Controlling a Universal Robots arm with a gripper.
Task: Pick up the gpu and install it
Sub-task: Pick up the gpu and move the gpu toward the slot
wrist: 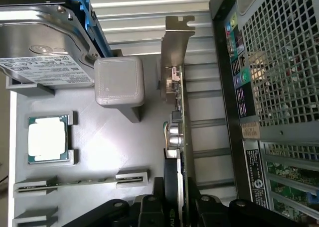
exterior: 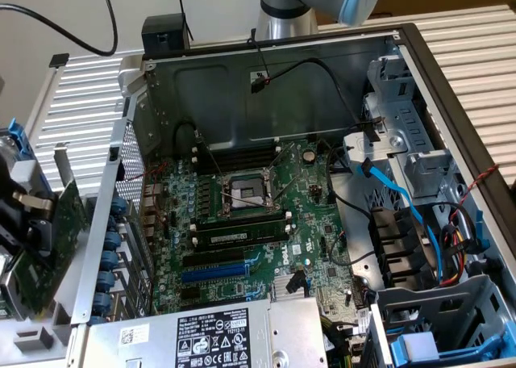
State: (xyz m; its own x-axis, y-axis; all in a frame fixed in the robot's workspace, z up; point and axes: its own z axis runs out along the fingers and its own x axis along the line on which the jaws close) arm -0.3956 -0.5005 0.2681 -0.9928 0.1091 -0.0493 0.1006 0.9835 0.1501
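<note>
Fingers (wrist: pixel 149 208) pinch the gpu (wrist: pixel 178 132) edge-on outside the computer case (exterior: pixel 97 255), just beside its rear wall; this thin grip might let it twist and snag that wall

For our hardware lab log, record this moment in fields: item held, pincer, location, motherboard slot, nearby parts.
Item held: small green gpu card with silver metal bracket
Pincer: black pincer, shut on the card
Location: outside the open grey metal computer case, at the exterior view's left
Motherboard slot: long blue slot on large green motherboard, empty
Nearby: square silver processor chip in grey tray
</note>
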